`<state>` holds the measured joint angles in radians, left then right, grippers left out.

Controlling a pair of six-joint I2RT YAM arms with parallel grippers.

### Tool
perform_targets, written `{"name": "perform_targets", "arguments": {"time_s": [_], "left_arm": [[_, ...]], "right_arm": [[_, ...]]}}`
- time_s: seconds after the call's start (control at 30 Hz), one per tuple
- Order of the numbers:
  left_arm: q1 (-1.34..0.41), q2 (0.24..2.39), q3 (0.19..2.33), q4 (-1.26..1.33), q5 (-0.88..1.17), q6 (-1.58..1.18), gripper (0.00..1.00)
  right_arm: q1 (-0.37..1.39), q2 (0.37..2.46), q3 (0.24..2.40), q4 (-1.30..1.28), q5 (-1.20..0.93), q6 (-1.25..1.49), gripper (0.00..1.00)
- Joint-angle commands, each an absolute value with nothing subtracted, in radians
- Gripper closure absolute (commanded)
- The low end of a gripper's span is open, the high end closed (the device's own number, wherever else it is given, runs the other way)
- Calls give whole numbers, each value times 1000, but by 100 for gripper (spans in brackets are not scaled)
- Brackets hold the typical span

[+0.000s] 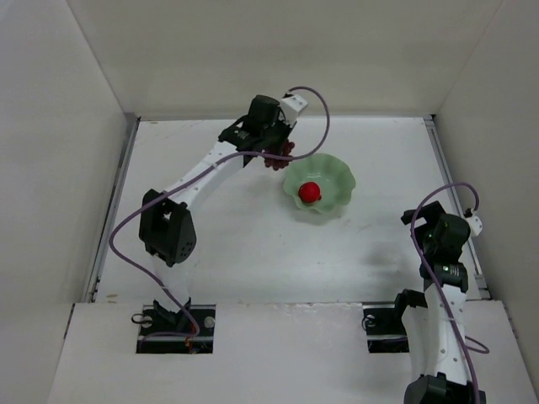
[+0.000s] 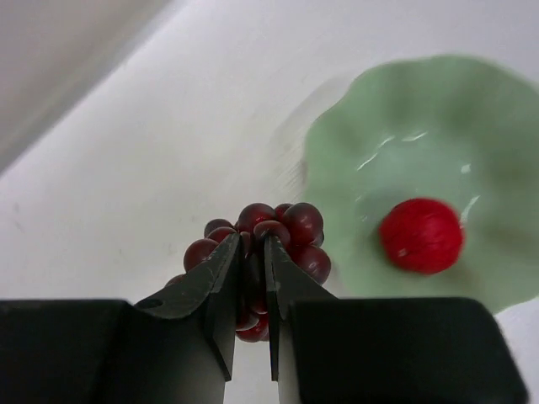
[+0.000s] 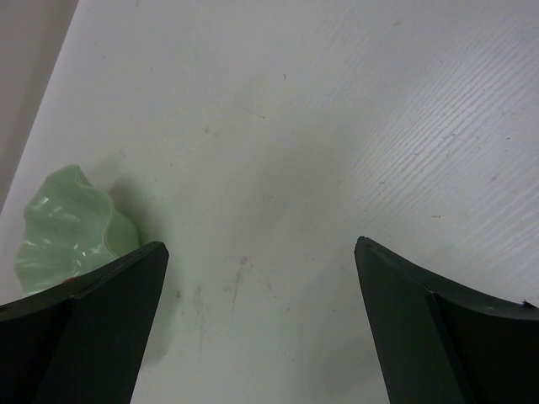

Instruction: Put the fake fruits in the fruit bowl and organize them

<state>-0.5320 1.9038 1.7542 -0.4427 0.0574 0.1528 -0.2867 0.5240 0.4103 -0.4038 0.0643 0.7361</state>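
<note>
A bunch of dark maroon grapes (image 2: 295,231) is pinched between the jaws of my left gripper (image 2: 253,240), which is shut on it just left of the fruit bowl. From above, the grapes (image 1: 278,158) peek out under the left gripper (image 1: 274,145) beside the bowl's back-left rim. The mint-green scalloped fruit bowl (image 1: 337,172) (image 2: 438,118) holds a small glossy red fruit (image 1: 310,192) (image 2: 421,235). My right gripper (image 3: 261,248) is open over bare table at the right (image 1: 434,220), with an edge of the bowl (image 3: 63,223) to its left.
White walls enclose the table on the left, back and right. The left arm's cable (image 1: 316,105) loops above the bowl. The right arm's cable (image 1: 446,189) arcs near the right wall.
</note>
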Motion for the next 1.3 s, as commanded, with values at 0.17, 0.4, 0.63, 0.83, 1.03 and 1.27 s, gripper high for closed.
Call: {"name": "perform_targets", "arguments": {"time_s": [0.17, 0.4, 0.63, 0.83, 1.03, 1.27], "left_arm": [[-734, 1916, 1856, -361, 44, 241, 100], [-743, 2037, 1856, -249, 45, 304, 71], [-749, 2037, 1907, -213, 61, 285, 0], [-650, 1912, 1904, -251, 12, 138, 0], [-336, 1821, 1735, -461, 44, 41, 0], [43, 1818, 1554, -572, 11, -5, 0]], "right_arm": [[-280, 512, 426, -377, 84, 726, 0], [-277, 506, 429, -382, 84, 724, 0], [-265, 505, 430, -383, 84, 723, 0], [-263, 511, 428, -380, 84, 723, 0], [-257, 518, 410, -364, 84, 729, 0], [-271, 558, 422, -356, 83, 723, 0]]}}
